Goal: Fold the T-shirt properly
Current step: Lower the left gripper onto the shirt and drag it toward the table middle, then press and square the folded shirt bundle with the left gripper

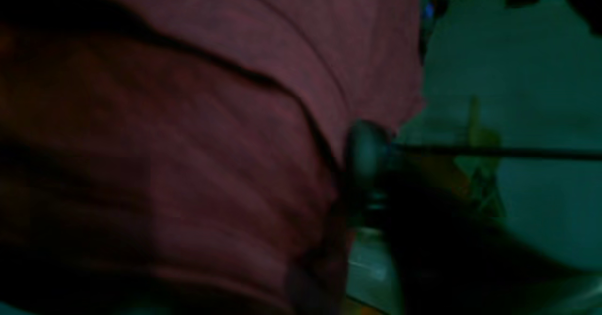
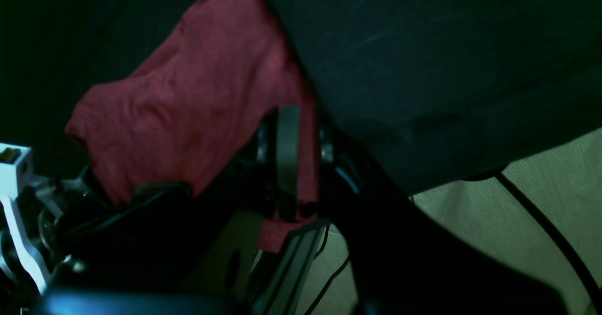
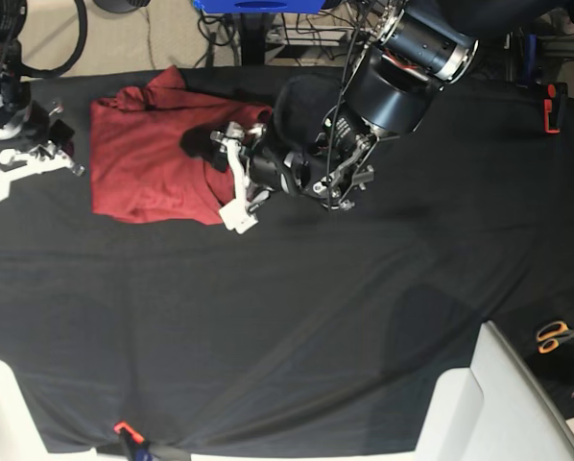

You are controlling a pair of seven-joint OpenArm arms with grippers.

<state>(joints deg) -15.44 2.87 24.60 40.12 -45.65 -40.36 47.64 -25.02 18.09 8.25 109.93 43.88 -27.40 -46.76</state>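
The rust-red T-shirt (image 3: 148,158) lies bunched on the far left of the black table cloth (image 3: 297,307). My left gripper (image 3: 220,171) reaches in from the upper right and sits on the shirt's right edge. In the left wrist view the T-shirt (image 1: 211,131) fills the blurred frame and folds against one dark finger (image 1: 367,160), and that gripper is still closing on cloth. My right gripper (image 3: 64,134) is at the shirt's left edge. In the right wrist view the red T-shirt (image 2: 188,103) lies beyond the shut fingers (image 2: 288,155), not held by them.
Orange-handled scissors (image 3: 556,334) lie off the table's right side. A red and black tool (image 3: 553,106) stands at the far right. White blocks (image 3: 503,403) sit at the front corners, and an orange clip (image 3: 124,429) is on the front edge. Cables and a blue box (image 3: 258,5) lie behind the table.
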